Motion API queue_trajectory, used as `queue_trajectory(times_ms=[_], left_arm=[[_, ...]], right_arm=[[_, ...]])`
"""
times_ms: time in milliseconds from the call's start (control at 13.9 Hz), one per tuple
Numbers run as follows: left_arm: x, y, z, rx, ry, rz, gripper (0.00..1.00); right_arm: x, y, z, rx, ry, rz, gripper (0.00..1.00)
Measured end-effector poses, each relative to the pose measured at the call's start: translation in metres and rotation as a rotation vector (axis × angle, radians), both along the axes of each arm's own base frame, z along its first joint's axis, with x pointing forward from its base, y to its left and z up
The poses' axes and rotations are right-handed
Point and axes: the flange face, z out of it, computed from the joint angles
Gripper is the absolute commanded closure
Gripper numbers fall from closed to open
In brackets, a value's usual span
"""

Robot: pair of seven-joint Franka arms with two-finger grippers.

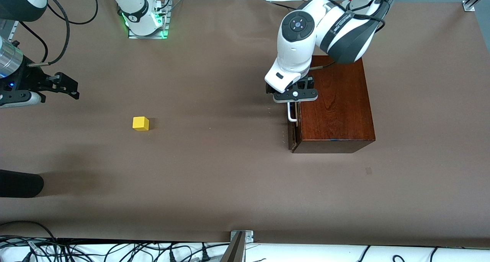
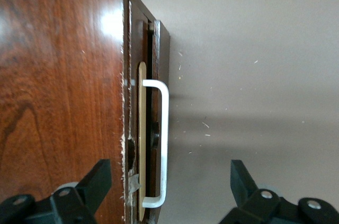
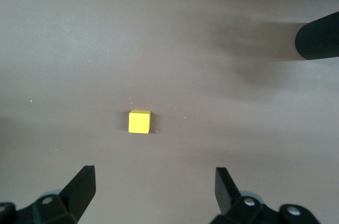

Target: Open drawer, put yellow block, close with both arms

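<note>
The mahogany box [image 1: 337, 101] stands toward the left arm's end of the table. Its drawer [image 1: 293, 134] faces the right arm's end and looks shut or barely ajar; a thin pale strip [image 2: 141, 128] shows beside the dark front. My left gripper [image 1: 294, 95] is open and hangs over the white handle [image 1: 291, 116]. In the left wrist view this gripper [image 2: 169, 181] has one finger over the box top and one over the table, with the handle [image 2: 164, 128] between them, untouched. The yellow block [image 1: 141, 123] lies on the table. My right gripper [image 1: 71, 88] is open and empty.
A black cylinder end [image 1: 19, 183] reaches in over the table at the right arm's end, nearer the front camera than the block; it also shows in the right wrist view [image 3: 318, 36]. Cables and a metal bracket [image 1: 241, 237] line the table's front edge.
</note>
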Motion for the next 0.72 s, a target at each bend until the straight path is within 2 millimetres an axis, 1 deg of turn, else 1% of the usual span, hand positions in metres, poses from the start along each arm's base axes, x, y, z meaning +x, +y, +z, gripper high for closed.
queue_trajectory(times_ms=[216,361,505,721], left_arm=[[-0.011,-0.015,-0.023,0.011,0.021,-0.038,0.00],[-0.015,-0.021,-0.039,0.004,0.021,-0.054,0.00],[-0.018,-0.021,-0.053,0.008,0.019,-0.066,0.00],[-0.021,-0.019,-0.067,0.032,0.013,-0.086,0.00]], right_arm=[[0.000,0.000,0.000,0.000,0.000,0.000,0.00],[0.000,0.000,0.000,0.000,0.000,0.000,0.00],[0.000,0.000,0.000,0.000,0.000,0.000,0.00],[0.000,0.000,0.000,0.000,0.000,0.000,0.00]])
